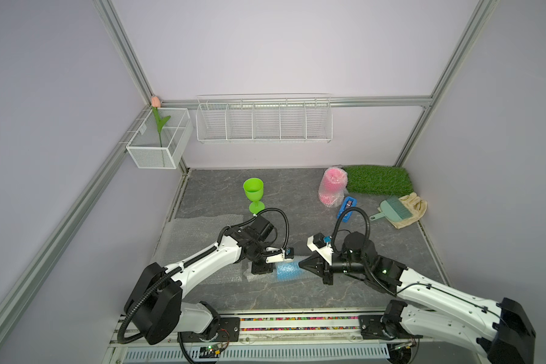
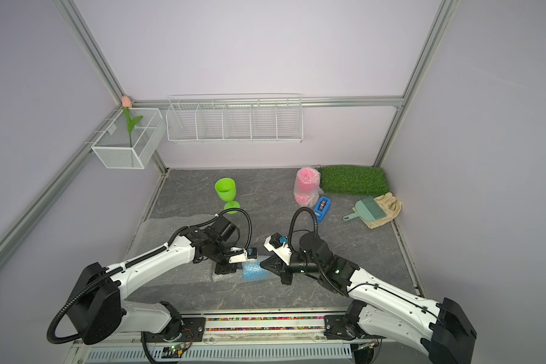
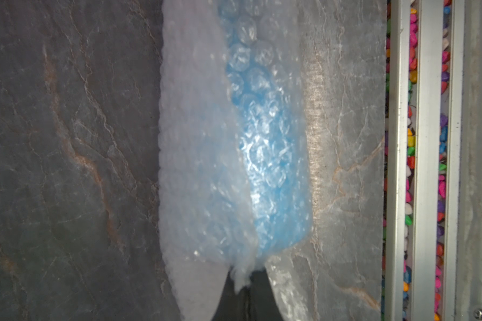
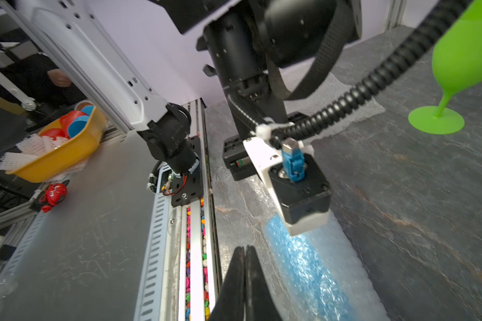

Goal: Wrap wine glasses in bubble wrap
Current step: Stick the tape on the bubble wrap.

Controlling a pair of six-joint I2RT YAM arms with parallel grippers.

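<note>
In both top views the sky-blue goblet (image 1: pixel 287 271) (image 2: pixel 253 271) lies on its side near the front of the worktop (image 1: pixel 297 201), rolled in bubble wrap (image 1: pixel 248 276), between my two arms. From up there the left wrist hides the left tool, so I cannot judge its grip. The left wrist view settles it: the left tool (image 3: pixel 242 280) is clenched on a bunched end of the bubble wrap, with the blue showing through the film. The right tool (image 1: pixel 299 266) points at the bundle's other end. The right wrist view shows its jaws pressed together with nothing visible between them, just beside the bundle. There the left arm's camera housing (image 4: pixel 301 191) covers the bundle's far end.

Only that view shows a yellow tub (image 4: pixel 64 155) of coloured cups off the worktop. Farther back stand the bare lime-green goblet (image 1: pixel 253 192) and the pink goblet (image 1: pixel 331 187), already wrapped, beside the grass mat (image 1: pixel 377 179). A blue tape dispenser (image 1: pixel 347 209), a teal dustpan with brush (image 1: pixel 391 211) and beige gloves (image 1: pixel 415 205) lie to the right. A spare wrap sheet (image 1: pixel 199 225) lies flat under the left arm.
</note>
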